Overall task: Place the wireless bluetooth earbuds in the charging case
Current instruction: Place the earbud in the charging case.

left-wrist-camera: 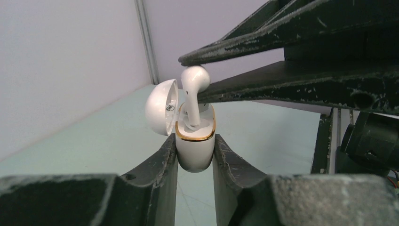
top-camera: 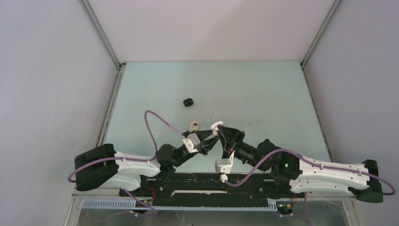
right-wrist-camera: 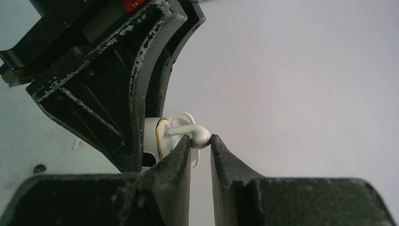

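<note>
Earbud (left-wrist-camera: 194, 80) pinched in right gripper (right-wrist-camera: 201, 141), stem inside open white case (left-wrist-camera: 194, 157) clamped by left gripper (left-wrist-camera: 195, 141).

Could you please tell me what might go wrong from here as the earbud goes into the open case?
The right gripper pinches the white earbud only by its rounded head, so it could slip or twist. Its stem looks slightly tilted at the gold rim of the charging case and may jam. The left gripper holds the case low on its rounded body, so a downward push might slide it out.
</note>
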{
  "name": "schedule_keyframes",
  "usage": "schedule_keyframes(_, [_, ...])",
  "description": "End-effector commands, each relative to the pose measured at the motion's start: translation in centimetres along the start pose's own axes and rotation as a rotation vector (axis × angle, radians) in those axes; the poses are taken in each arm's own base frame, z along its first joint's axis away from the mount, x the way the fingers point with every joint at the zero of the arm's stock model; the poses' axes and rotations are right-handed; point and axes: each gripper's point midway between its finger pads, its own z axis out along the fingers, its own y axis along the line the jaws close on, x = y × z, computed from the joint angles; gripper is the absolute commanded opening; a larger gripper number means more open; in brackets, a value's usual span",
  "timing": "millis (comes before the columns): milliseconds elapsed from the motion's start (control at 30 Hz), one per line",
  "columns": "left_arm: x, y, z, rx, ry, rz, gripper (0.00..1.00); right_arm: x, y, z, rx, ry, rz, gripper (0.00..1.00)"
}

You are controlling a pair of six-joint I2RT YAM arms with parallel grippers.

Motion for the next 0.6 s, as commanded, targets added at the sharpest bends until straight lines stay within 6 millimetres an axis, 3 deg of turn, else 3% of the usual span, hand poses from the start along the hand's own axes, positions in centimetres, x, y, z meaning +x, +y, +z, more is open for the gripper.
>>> schedule_keyframes(0, [-2.1,-0.2,0.2,0.008,-0.078,-0.004,0.0,-0.5,-0.3,0.0,0.024,-0.024,-0.006,0.0])
schedule_keyframes(567, [-2.5,0.2,-0.2,-0.011,-0.101,-0.008,0.0,-0.2,1.5,0.1,-0.023,-0.019,-0.047,0.0])
